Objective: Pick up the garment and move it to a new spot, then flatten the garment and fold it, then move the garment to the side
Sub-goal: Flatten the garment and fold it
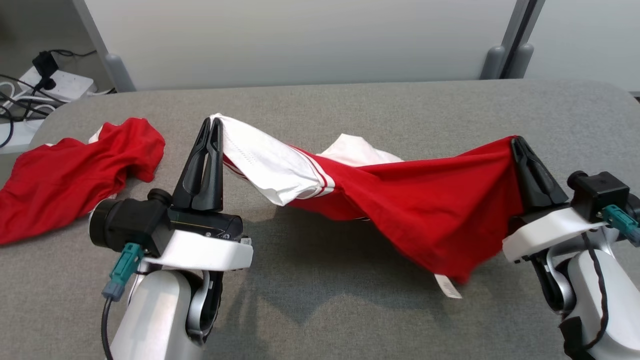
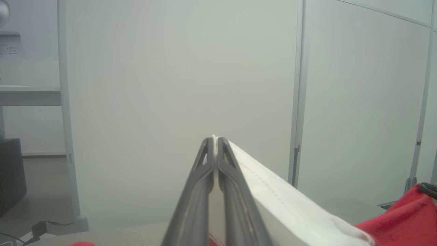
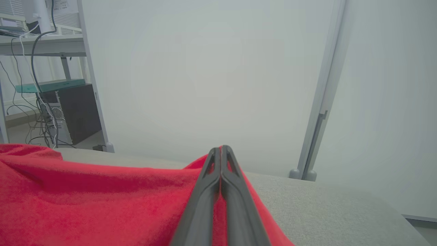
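Red-and-white garment (image 1: pixel 400 200) slung twisted over my desk (image 1: pixel 320 310), my left gripper (image 1: pixel 213 123) pinching its white end, right gripper (image 1: pixel 515 141) its red end

Two garments: one red-and-white garment (image 1: pixel 400 200), one red garment (image 1: pixel 75 175). Two grippers: left gripper (image 1: pixel 212 125), right gripper (image 1: pixel 515 142), two dark fingers (image 1: pixel 192 170) each. Two teal connectors (image 1: pixel 122 267). One grey table (image 1: pixel 320 310). One white power strip (image 1: pixel 65 82), one black plug (image 1: pixel 45 65) on it. One white tag (image 1: pixel 447 287). Three grey partition feet (image 1: pixel 119 70). One dark computer tower (image 3: pixel 73 112).

White arms (image 1: pixel 150 310), black tools (image 1: pixel 212 122) (image 1: pixel 515 141), teal connectors (image 1: pixel 122 270)
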Controlling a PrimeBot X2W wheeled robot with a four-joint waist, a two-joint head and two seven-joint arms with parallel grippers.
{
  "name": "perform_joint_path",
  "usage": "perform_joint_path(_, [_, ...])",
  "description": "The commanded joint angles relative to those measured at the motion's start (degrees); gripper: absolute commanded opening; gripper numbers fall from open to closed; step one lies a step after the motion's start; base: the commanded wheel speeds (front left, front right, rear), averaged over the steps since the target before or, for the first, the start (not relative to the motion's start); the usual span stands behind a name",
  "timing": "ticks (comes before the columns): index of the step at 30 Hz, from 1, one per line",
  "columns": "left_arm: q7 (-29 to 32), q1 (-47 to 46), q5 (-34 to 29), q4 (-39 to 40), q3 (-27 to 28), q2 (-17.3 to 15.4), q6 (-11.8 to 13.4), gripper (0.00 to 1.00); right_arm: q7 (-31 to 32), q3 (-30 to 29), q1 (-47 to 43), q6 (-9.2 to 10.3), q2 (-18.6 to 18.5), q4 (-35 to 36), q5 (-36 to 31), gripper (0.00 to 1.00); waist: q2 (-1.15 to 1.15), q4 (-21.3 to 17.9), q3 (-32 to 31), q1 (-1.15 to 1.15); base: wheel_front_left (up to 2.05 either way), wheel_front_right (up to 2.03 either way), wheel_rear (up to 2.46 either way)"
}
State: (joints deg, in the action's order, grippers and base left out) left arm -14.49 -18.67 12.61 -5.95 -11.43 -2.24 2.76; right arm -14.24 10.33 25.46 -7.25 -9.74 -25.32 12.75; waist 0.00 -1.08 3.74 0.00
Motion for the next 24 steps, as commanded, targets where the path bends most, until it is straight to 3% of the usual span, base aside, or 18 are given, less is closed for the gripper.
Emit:
perform_joint_path(1, [-0.2,0.9,-0.6,4.5,1.7,-1.1,0.1,0.0,-0.8,-0.4,-0.9,-0.24,-1.0,3.1,-1.3,0.0,0.0,-0.8,-1.5,0.0,0.0,0.0,0.0])
perform_joint_path(8, [5.2,4.5,1.8,8.3,-0.2,-1.3,-0.9,0.0,2.9,1.0,1.7,-0.24,-3.0,-1.2,0.0,0.0,0.0,-0.3,-0.3,0.0,0.0,0.0,0.0])
perform_joint_path(14, [3.1,1.5,3.9,2.8,-2.6,-1.0,-2.3,0.0,1.8,5.2,13.9,-0.24,-3.2,-15.0,3.2,0.0,0.0,1.8,4.1,0.0,0.0,0.0,0.0])
perform_joint_path(15, [2.4,0.7,4.5,1.5,-3.0,-0.9,-2.4,0.0,1.1,4.9,16.0,-0.24,-2.8,-17.5,3.3,0.39,0.0,1.9,4.9,0.0,0.0,0.0,0.0])
perform_joint_path(16, [1.9,-0.2,4.4,0.1,-3.6,-0.9,-2.5,0.0,0.4,4.8,17.8,-0.24,-2.5,-19.7,2.9,1.0,0.0,2.0,5.5,0.0,0.0,0.0,0.0])
perform_joint_path(19, [0.5,-2.3,4.3,-3.9,-4.8,-0.8,-2.5,0.0,-0.6,4.5,21.0,-0.24,-0.9,-23.4,1.8,1.0,0.0,1.7,6.7,0.0,0.0,0.0,0.0])
perform_joint_path(24, [-0.4,-3.4,3.8,-8.0,-5.3,-0.7,-2.1,0.0,-0.7,2.0,14.9,-0.24,0.3,-17.6,0.7,1.0,0.0,0.5,6.7,0.0,0.0,0.0,0.0])
